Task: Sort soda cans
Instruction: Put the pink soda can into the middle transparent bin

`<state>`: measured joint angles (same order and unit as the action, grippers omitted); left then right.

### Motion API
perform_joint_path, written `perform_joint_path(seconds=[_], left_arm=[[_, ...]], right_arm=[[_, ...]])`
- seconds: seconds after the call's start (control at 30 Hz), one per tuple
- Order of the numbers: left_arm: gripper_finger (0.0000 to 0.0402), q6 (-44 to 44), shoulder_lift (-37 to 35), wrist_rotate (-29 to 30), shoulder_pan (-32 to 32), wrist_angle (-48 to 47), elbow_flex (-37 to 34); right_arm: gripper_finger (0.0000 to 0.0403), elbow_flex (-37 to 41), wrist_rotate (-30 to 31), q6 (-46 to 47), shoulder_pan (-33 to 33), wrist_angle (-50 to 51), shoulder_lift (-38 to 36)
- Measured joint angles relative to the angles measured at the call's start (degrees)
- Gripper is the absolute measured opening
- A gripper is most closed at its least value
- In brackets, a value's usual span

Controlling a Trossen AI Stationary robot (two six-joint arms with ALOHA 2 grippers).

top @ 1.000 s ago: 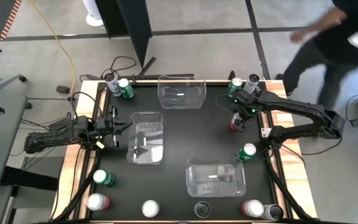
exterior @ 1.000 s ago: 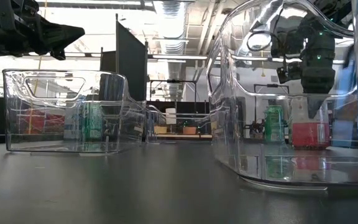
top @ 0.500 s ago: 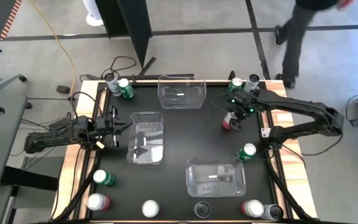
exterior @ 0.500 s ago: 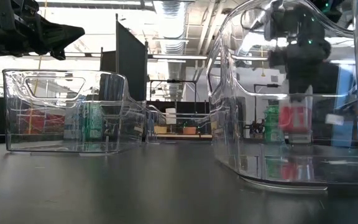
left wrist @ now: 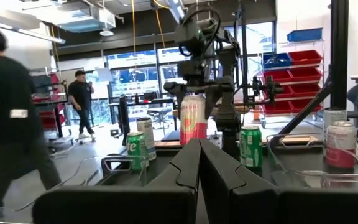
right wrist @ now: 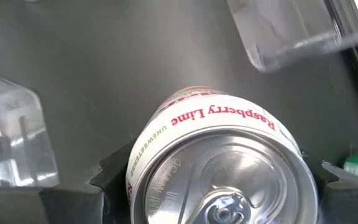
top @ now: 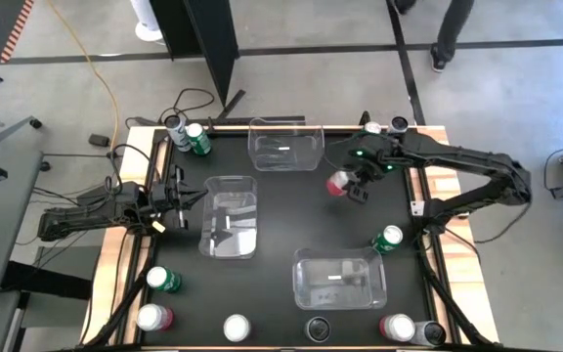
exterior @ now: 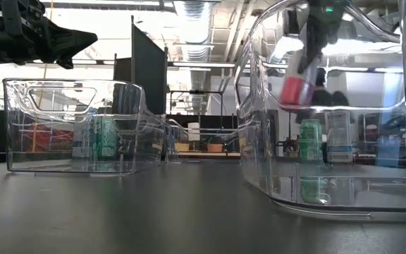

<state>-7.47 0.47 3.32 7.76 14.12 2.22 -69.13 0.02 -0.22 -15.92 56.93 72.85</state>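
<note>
Red-pink cylindrical can (top: 337,183), silver top, hangs grasped between the right claw (top: 348,186) fingers, tilted above the black surface (top: 281,210).

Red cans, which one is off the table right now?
The red can gripped by the right gripper, held in the air near the top bin; the others stand at the table's edge.

Right pincer (top: 348,185) grips a red can (top: 337,183) above the table (top: 281,220), just off the far bin (top: 285,144). Left pincer (top: 195,198) sits shut by the middle bin (top: 231,217). Other cans ring the table's edges and corners.
</note>
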Motion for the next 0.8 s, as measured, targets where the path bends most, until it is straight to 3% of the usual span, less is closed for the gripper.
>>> perform_joint_path(seconds=[0.6, 0.8], left_arm=[[0.0007, 1.53, 0.0, 0.46, -0.01, 0.38, 0.0], [0.0023, 4.98, 0.14, 5.54, 0.01, 0.39, 0.0]], right_arm=[[0.0299, -40.81, 0.06, -13.09, 9.5, 6.75, 30.8], [0.0299, -51.13, 0.1, -15.51, 11.26, 7.57, 39.21]])
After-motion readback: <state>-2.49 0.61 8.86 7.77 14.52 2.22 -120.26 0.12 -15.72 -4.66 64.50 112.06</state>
